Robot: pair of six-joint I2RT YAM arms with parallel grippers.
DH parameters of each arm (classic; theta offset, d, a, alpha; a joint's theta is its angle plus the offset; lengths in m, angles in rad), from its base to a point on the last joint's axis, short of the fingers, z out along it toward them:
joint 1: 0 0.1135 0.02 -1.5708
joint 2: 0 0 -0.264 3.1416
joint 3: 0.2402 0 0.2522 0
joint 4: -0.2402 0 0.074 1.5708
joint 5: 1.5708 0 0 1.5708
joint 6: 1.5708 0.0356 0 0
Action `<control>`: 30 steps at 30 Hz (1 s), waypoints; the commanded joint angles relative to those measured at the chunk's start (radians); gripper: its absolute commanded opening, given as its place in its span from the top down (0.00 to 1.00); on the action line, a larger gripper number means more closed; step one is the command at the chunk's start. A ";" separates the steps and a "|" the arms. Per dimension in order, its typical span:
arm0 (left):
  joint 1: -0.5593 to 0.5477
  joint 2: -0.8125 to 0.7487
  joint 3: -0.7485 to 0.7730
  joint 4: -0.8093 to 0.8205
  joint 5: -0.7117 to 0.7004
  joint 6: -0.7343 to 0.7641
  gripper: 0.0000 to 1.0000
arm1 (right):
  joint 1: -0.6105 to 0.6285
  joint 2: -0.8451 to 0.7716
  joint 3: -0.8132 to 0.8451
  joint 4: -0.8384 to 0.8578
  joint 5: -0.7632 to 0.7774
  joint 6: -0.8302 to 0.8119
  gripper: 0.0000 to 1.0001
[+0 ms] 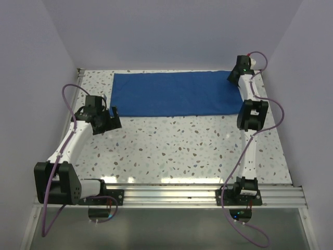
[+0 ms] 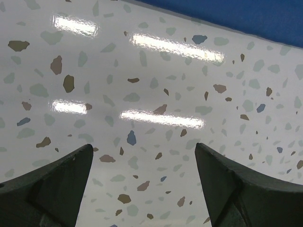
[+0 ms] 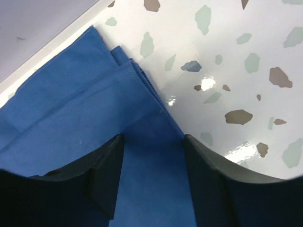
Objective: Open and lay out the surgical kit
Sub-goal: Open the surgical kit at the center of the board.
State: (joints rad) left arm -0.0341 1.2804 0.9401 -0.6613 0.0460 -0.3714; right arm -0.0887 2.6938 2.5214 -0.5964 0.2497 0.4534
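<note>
We look down on a glossy white table [image 1: 171, 151], speckled with grey, brown and blue chips, boxed in by plain pale-lavender walls [image 1: 171, 31] at the back and on both sides. The back wall meets the tabletop along its far edge. A ribbed metal rail [image 1: 171, 190] runs across the near edge, with a dull grey surface [image 1: 171, 229] below it. Lights overhead glare off the tabletop as bright white bars [image 2: 177, 47].

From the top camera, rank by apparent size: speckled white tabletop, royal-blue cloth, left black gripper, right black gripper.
1. speckled white tabletop
2. royal-blue cloth
3. left gripper and right gripper: the right looks smaller, but it sits farther from the camera, so unranked.
</note>
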 commanded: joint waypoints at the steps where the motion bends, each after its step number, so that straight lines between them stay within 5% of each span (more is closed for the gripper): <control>1: -0.006 -0.004 0.006 0.000 0.009 0.037 0.08 | 0.000 -0.002 0.027 0.046 0.019 0.014 0.50; 5: -0.029 0.019 0.026 0.000 0.003 0.038 0.08 | 0.000 -0.020 0.013 0.043 0.028 0.016 0.84; 10: -0.043 0.031 0.040 -0.001 0.002 0.038 0.08 | 0.000 -0.069 -0.009 0.041 0.031 0.004 1.00; 20: -0.050 -0.001 0.066 -0.024 -0.026 0.025 0.08 | 0.036 -0.271 -0.134 0.036 -0.003 -0.038 1.00; 30: -0.050 -0.072 0.071 -0.021 -0.100 -0.015 0.06 | 0.222 -0.489 -0.275 -0.020 -0.050 -0.124 1.00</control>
State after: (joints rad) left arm -0.0799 1.2503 0.9745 -0.6830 -0.0200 -0.3614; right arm 0.0792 2.3177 2.3013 -0.5964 0.2401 0.3714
